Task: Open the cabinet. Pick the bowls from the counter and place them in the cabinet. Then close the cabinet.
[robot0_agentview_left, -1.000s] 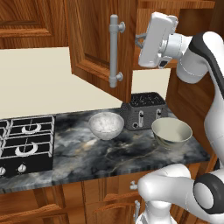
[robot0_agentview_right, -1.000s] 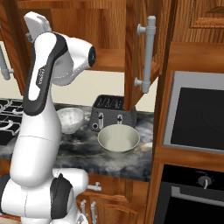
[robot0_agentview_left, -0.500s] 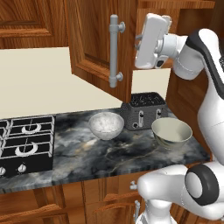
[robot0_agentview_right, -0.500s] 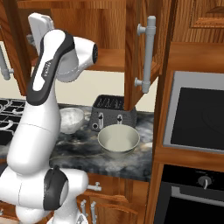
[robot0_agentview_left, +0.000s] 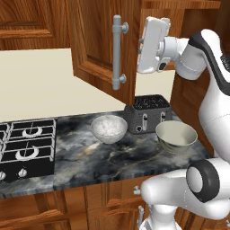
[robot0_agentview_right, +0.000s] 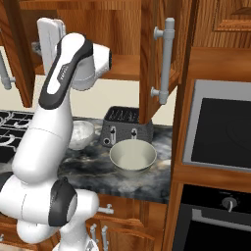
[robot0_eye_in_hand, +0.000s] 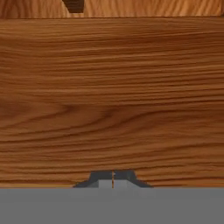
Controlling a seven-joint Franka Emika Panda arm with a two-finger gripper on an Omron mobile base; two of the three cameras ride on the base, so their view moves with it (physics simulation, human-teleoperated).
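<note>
Gripper (robot0_eye_in_hand: pixel 113 180) first: we are seeing its two dark tips pressed together with nothing between them, pointing straight at a wooden face very close ahead, which we are judging to be the inside of the cabinet (robot0_agentview_left: pixel 96 49) door, as if the shut fingers are pushing it wider rather than grasping anything. From the base views, we are finding the hand raised beside the swung-out left door, behind its long silver bar handle (robot0_agentview_left: pixel 117 51), while the right door is also standing ajar with its own handle (robot0_agentview_right: pixel 165 59) facing out; so the opening step is looking largely done and the shelf is becoming reachable. Below, we are seeing the counter (robot0_agentview_left: pixel 117 159) carrying both bowls: the cream bowl (robot0_agentview_left: pixel 176 136) is sitting near the front right corner, and the speckled bowl (robot0_agentview_left: pixel 109 128) is resting farther left toward the back edge, just beside the black toaster (robot0_agentview_left: pixel 146 113), which is standing against the back edge between them. Neither bowl is being touched yet. We are reading no brand, label or writing anywhere except the faint FRANKA lettering on our arm.
</note>
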